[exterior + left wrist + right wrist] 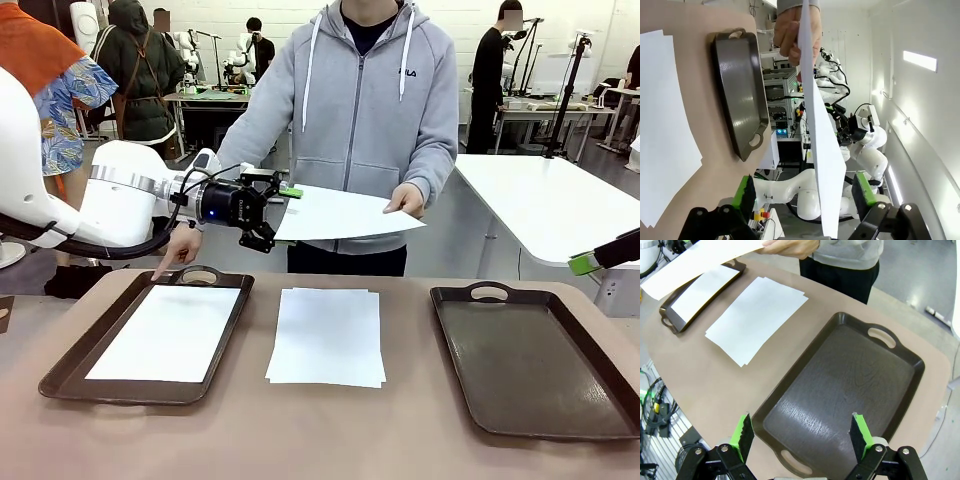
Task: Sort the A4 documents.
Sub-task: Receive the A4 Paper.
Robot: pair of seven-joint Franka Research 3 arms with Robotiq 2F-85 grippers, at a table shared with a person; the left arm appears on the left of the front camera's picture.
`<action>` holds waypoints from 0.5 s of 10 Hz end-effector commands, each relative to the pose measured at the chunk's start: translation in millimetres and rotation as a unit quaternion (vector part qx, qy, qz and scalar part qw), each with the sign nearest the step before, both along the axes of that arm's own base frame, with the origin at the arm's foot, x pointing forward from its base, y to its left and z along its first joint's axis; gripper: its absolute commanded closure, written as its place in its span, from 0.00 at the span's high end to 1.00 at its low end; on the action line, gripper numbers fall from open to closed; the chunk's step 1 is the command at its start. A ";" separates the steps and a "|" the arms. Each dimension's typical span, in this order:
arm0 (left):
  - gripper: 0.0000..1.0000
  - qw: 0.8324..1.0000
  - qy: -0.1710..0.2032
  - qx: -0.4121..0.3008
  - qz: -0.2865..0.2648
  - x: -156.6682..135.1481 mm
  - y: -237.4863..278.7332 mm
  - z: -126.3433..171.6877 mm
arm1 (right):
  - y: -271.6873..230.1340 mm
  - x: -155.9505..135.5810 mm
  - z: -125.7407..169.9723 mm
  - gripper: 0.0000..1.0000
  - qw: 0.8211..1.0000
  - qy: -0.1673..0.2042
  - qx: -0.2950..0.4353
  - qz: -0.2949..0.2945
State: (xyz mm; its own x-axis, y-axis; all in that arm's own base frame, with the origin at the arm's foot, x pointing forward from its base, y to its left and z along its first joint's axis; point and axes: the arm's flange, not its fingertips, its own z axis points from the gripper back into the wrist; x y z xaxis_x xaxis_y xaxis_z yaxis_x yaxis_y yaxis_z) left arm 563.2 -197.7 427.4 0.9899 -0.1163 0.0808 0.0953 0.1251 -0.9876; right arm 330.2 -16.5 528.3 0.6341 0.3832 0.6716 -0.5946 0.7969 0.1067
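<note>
left tool (275, 215): jaws apart, straddling the edge of held A4 sheet (340, 213), above paper stack (328, 335) | person's hand (408, 200) grips that sheet | right tool (800, 437): jaws apart, over right tray (840, 390) beside the stack | single sheet (165, 332) in left tray (60, 375) beside the stack

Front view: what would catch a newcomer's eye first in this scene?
The person's hand holds a white sheet out above the table, one end of it lying between the open fingers of the left gripper. Below, a loose stack of sheets lies between the left tray, which already carries one sheet, and the right tray.
</note>
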 end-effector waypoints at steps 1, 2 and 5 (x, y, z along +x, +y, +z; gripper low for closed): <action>1.00 1.000 0.010 0.001 -0.010 9.7 -7.7 5.3 | 0.1 0.8 -1.4 1.00 1.000 0.001 0.005 0.004; 1.00 1.000 0.002 -0.002 -0.018 9.6 -9.4 7.2 | 0.1 0.8 -1.4 1.00 1.000 0.001 0.005 0.004; 0.66 1.000 -0.008 -0.010 -0.028 9.5 -12.4 8.9 | 0.1 0.8 -1.4 1.00 1.000 0.001 0.005 0.004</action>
